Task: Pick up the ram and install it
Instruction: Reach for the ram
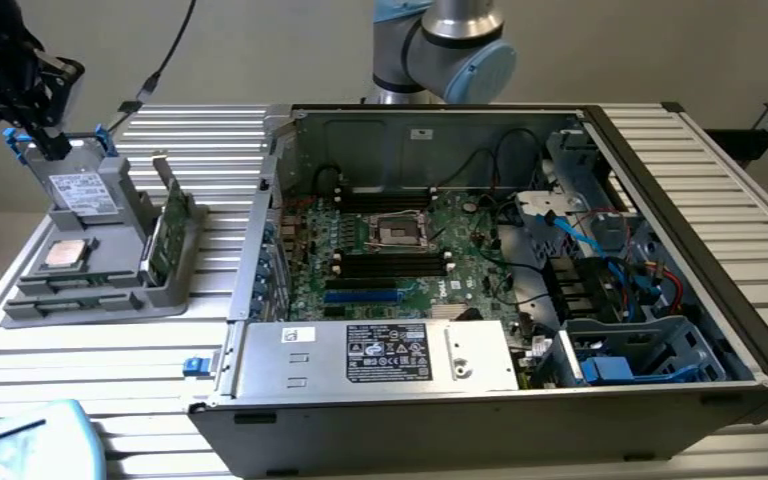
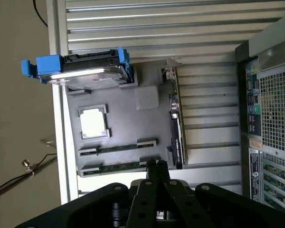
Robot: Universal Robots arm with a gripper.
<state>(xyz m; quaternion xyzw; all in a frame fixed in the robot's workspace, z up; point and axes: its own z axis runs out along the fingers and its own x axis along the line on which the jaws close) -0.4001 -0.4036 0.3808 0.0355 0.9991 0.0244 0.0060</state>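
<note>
The ram (image 1: 168,222) is a thin green stick standing on its long edge in the front of a grey holder tray (image 1: 91,295), at the exterior view's left. In the wrist view the ram (image 2: 176,128) runs along the holder's edge nearest the gripper. My black gripper (image 1: 45,132) hangs high over the holder's near end, in front of the drive, well above the ram. Its fingertips (image 2: 155,165) meet with nothing between them. The motherboard (image 1: 398,245) lies in the open case, with long black memory slots (image 1: 387,263) on either side of the processor socket.
The holder also carries a grey drive (image 1: 80,190) in blue clips and a square silver processor chip (image 1: 64,255). The case's metal walls (image 1: 257,230), the power supply (image 1: 384,355) and blue cables (image 1: 598,245) crowd the board. Ribbed aluminium table (image 1: 91,350) surrounds everything.
</note>
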